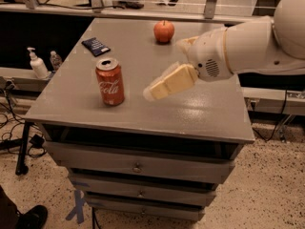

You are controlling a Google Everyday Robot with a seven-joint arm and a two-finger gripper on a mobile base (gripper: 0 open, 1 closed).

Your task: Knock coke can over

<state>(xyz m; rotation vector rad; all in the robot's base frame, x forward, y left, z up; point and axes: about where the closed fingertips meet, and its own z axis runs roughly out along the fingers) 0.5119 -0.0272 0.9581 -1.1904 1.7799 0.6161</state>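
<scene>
Red coke can [110,81] stands upright (top skyward), gripper [152,92] near its side.

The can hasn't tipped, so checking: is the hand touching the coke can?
Apart. The camera view shows grey tabletop between the upright coke can and the hand over mid-table.

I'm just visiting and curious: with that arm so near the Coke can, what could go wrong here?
The gripper hangs beside the upright coke can, not touching. A push may send the can rolling off the cabinet top's front edge. The arm sits well clear of the apple.
</scene>
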